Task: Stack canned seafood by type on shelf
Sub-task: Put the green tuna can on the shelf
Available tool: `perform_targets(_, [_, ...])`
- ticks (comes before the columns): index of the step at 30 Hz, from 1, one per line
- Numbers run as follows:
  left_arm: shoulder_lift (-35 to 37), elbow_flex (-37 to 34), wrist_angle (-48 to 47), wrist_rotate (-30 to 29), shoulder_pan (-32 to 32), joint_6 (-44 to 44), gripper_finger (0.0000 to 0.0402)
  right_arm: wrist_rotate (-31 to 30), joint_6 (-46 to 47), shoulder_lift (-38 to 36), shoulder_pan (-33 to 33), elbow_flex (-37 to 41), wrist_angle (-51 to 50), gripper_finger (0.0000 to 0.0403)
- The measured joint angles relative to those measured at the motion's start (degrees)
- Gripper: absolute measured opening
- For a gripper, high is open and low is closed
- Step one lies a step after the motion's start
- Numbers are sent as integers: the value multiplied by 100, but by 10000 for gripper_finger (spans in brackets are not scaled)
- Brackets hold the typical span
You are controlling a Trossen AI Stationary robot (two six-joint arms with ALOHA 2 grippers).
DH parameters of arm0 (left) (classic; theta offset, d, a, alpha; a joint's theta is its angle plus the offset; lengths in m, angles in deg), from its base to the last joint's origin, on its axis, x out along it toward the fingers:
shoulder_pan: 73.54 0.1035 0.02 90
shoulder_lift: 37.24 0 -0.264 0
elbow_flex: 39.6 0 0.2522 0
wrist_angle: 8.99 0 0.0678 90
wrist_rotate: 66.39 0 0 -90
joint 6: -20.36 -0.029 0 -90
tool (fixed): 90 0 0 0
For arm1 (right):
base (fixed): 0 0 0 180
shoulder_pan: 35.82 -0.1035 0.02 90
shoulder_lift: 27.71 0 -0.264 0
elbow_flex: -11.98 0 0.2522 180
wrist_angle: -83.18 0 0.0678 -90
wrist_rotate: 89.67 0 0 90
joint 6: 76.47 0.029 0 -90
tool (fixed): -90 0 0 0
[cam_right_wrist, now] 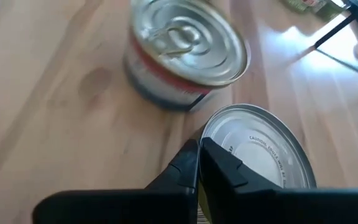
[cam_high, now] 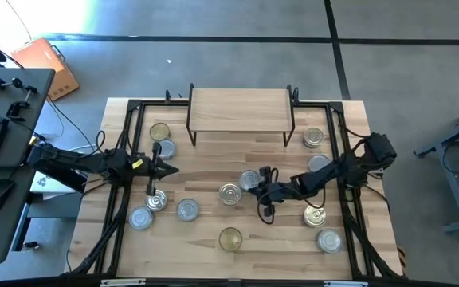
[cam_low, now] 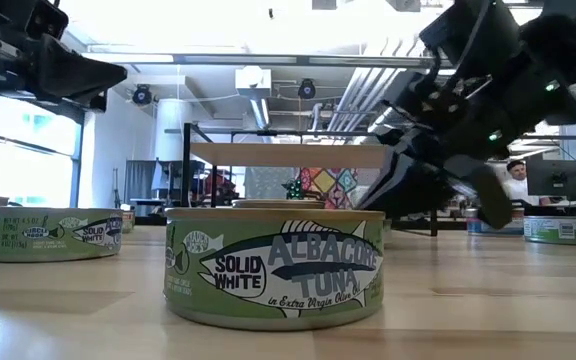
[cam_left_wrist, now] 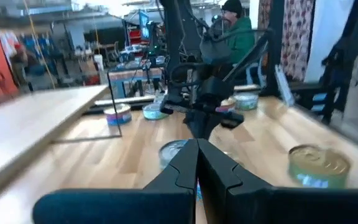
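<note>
Several round tins stand on their bases on the tabletop. My right gripper [cam_high: 256, 186] [cam_right_wrist: 199, 152] is shut, low over the table's middle. Its tips stand at the rim of a plain silver tin [cam_high: 249, 180] [cam_right_wrist: 260, 149]. A pull-ring tin [cam_high: 229, 194] [cam_right_wrist: 188, 43] stands just beyond. My left gripper [cam_high: 172, 169] [cam_left_wrist: 197, 165] is shut and empty above the table's left part, pointing toward the right arm. The wooden shelf [cam_high: 240, 108] [cam_low: 288, 153] stands on black wire legs at the far edge, its top bare. A green-labelled tuna tin [cam_low: 273, 265] fills the front of the low view. My right gripper's shut fingers [cam_right_wrist: 185, 165] come slanting down at the plain silver tin's rim [cam_right_wrist: 207, 130]. I cannot tell whether they touch it. The tin stands flat on the table.
Two tins [cam_high: 159, 131] [cam_high: 166, 147] stand at the far left and three [cam_high: 156, 199] [cam_high: 140, 218] [cam_high: 187, 209] at the near left. A gold-topped tin [cam_high: 230, 237] stands near the front edge, and several tins [cam_high: 315, 215] stand at the right. A person [cam_left_wrist: 232, 31] is beyond the table.
</note>
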Motion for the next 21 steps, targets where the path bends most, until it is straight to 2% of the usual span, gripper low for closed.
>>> perform_targets(8, [-1319,0,1601,-228,-480,-1603,0,44,480,-820,-35,15,-641,0])
perform_targets(12, [-2173,42,2208,-420,-688,-2110,0,117,742,-1087,-27,15,-773,0])
perform_targets(21, [-4448,1293,2381,-579,-828,-2391,0,406,1190,-1245,207,4,-755,0])
